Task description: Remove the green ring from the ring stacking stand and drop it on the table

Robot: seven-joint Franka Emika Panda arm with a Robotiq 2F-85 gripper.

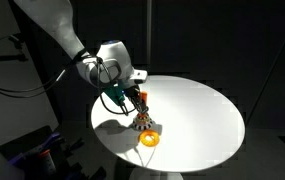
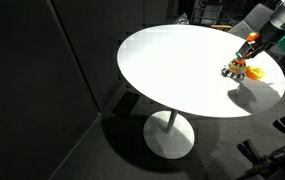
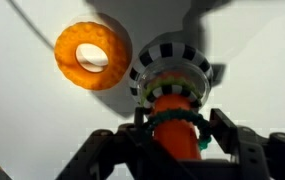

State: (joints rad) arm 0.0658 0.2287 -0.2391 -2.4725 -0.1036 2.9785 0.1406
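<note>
Right now we are looking at the green ring [image 3: 172, 117], a thin band much slimmer than its neighbour, and in the wrist view it is sitting around the orange peg [image 3: 172, 98] of the ring stacking stand [image 3: 172, 65], so it is not yet lying on the table [image 3: 22, 110]. The stand's round base is showing dark and light stripes and is resting on the bright white tabletop. The gripper [image 3: 178, 138] is hanging directly over the peg, and its dark fingers [image 3: 225, 135] are standing at three and nine o'clock of the green ring, well parted with the peg between them. We are not able to tell whether the pads are actually pressing on the ring or only flanking it. A thicker yellow-orange ring [image 3: 92, 55] is lying flat at about ten o'clock from the base, just beside it. In an exterior view the gripper [image 1: 137, 100] is reaching down onto the stand [image 1: 142, 122], with the yellow-orange ring [image 1: 149, 139] lying near the table's [image 1: 202, 110] edge.
</note>
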